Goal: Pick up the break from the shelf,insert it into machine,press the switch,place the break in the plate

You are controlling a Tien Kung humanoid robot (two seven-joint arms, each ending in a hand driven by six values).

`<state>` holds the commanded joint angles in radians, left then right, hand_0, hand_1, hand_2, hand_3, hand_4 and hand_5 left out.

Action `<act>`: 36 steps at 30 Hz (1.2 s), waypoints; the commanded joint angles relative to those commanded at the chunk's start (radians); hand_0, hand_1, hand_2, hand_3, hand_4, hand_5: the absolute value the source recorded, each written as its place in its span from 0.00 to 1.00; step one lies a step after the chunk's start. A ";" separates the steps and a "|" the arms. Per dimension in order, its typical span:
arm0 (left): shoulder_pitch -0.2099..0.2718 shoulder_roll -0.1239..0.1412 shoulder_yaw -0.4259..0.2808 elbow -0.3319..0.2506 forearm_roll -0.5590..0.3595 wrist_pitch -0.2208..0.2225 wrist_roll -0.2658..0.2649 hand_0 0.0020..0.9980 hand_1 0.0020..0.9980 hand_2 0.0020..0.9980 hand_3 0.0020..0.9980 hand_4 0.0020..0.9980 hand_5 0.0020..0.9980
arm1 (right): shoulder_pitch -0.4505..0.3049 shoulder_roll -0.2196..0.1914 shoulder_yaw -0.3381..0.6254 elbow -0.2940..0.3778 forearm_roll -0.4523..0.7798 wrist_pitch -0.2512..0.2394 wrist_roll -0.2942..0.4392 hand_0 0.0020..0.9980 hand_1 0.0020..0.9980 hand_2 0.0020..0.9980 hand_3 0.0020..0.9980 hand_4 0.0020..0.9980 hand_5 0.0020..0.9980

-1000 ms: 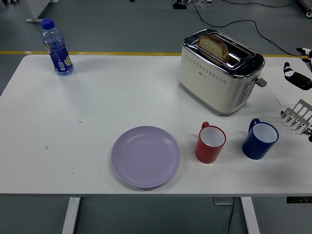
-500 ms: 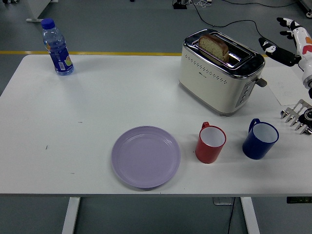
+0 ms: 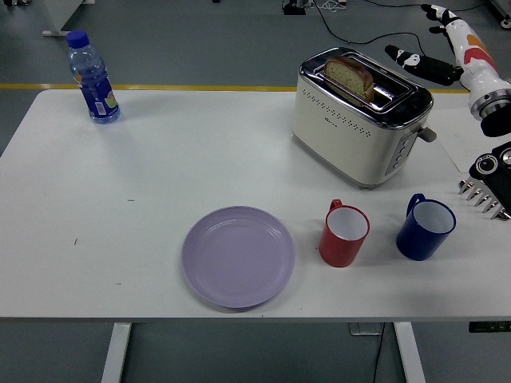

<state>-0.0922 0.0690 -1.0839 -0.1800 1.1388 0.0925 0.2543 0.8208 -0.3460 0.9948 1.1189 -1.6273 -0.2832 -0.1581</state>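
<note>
Bread slice (image 3: 350,74) in toaster (image 3: 361,120) far right on counter (image 3: 160,167), bottle (image 3: 93,77) far left, plate (image 3: 238,257) front, two mugs (image 3: 344,233) right of plate.

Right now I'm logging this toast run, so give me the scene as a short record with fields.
bread: slice standing up out of the toaster's slot
toaster: cream and chrome, far right of table, lever on its right end
right hand: raised beyond the toaster, fingers spread, holding nothing
left hand: not in view
plate: lilac, empty, near edge
cups: red cup, blue cup, right of plate
bottle: far left
rack: right edge
</note>
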 joint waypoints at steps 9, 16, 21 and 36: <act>-0.003 0.003 0.003 0.000 -0.006 0.001 -0.002 0.69 0.69 0.68 0.57 0.28 0.82 | 0.095 0.056 -0.083 -0.105 -0.065 0.085 -0.058 0.89 0.84 0.86 0.90 0.93 0.60; -0.009 0.005 0.008 0.000 -0.014 0.004 -0.003 0.69 0.69 0.68 0.57 0.28 0.82 | 0.129 0.091 -0.103 -0.160 -0.083 0.096 -0.071 0.88 0.83 0.84 0.89 0.93 0.60; -0.013 0.006 0.010 0.000 -0.014 0.005 -0.004 0.69 0.69 0.68 0.57 0.28 0.82 | 0.145 0.114 -0.113 -0.180 -0.073 0.098 -0.072 0.88 0.82 0.84 0.89 0.92 0.59; -0.015 0.007 0.006 0.000 -0.007 0.005 -0.003 0.69 0.70 0.68 0.57 0.29 0.83 | 0.245 0.213 -0.172 -0.340 -0.151 0.111 -0.122 0.82 0.77 0.80 0.86 0.91 0.56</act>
<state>-0.1070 0.0764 -1.0780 -0.1800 1.1316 0.0976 0.2510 1.0655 -0.1330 0.8232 0.7785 -1.7784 -0.1721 -0.2806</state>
